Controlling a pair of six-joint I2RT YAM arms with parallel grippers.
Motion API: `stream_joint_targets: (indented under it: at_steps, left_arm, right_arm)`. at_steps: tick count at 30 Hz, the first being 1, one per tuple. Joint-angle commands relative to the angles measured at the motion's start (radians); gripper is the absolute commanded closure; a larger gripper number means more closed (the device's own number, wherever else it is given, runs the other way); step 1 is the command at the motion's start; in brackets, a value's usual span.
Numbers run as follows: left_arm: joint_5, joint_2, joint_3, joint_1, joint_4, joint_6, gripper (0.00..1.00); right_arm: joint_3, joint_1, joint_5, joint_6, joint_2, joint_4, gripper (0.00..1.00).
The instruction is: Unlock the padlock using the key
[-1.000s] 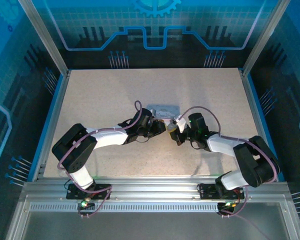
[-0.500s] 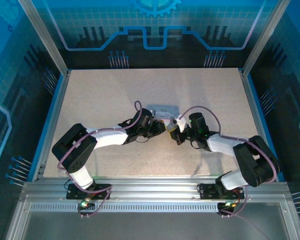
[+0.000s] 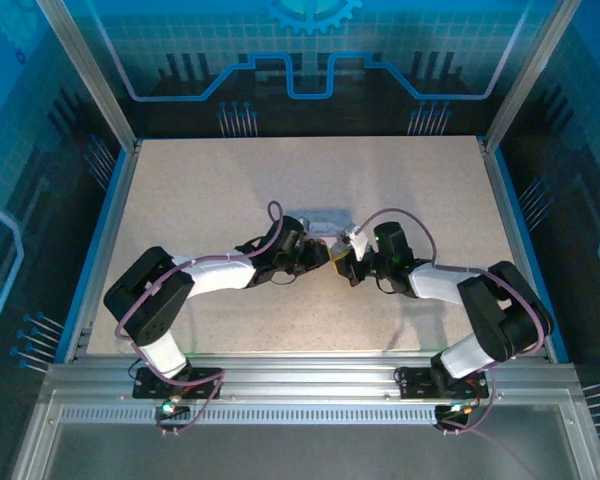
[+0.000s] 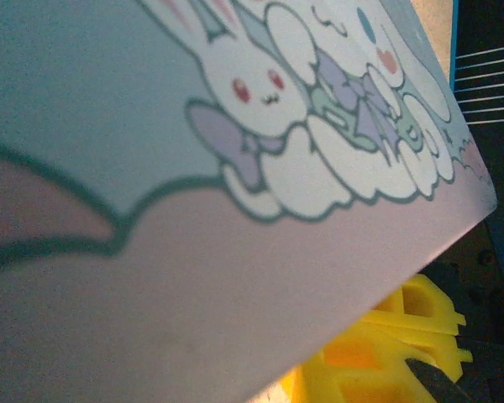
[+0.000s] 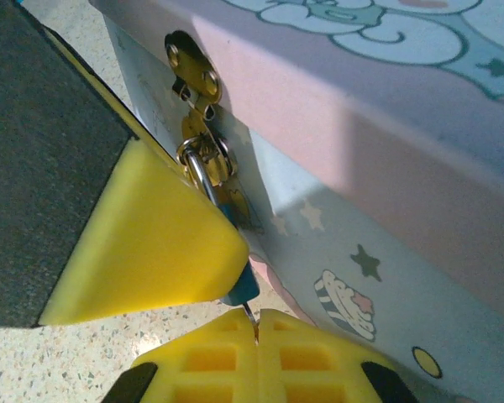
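The right hand [image 5: 257, 332] is clamped on the key [image 5: 252, 316], seemingly touching the padlock [image 5: 243, 290] hanging from the tin [image 5: 386, 176]; how far open the left hand [image 3: 318, 256] is beside the tin cannot be told.

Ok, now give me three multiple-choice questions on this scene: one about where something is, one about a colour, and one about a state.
1. Where on the table does the tin sit?
A. near the middle
B. in the far left corner
C. against the right edge

2. What colour is the hasp on the tin?
A. black
B. gold
C. red

3. How is the padlock placed?
A. lying loose on the table
B. resting on top of the lid
C. hooked through the hasp

Answers:
1 A: the top view shows the tin near the table's centre.
2 B: the right wrist view shows gold metal plates with rivets.
3 C: in the right wrist view its silver loop passes through the hasp.
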Motion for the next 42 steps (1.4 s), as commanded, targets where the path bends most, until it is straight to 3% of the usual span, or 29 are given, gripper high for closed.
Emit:
stream_joint_targets:
  at_steps: [1,12,22,32,37,42]
  left_arm:
    - [0.095,0.018,0.039,-0.026,0.035,0.010,0.83]
    - [0.081,0.102,0.037,-0.027,0.082,-0.006,0.81]
    - [0.062,0.091,-0.017,-0.026,0.154,-0.045,0.63]
    - [-0.003,-0.082,-0.164,-0.013,0.149,-0.064,0.34]
    - [-0.031,-0.143,-0.247,0.001,0.233,-0.120,0.34]
    - [-0.023,-0.116,-0.293,0.001,0.376,-0.218,0.41]
  right_arm:
    - [0.042,0.014,0.022,0.039,0.005,0.126,1.00]
    - [-0.060,0.021,0.095,0.145,-0.001,0.153,1.00]
    - [-0.109,0.036,0.141,0.224,0.027,0.189,1.00]
    - [-0.114,0.047,0.129,0.285,0.035,0.170,1.00]
    - [-0.105,0.054,0.125,0.355,0.015,0.125,1.00]
    - [-0.099,0.056,0.111,0.469,-0.008,0.082,1.00]
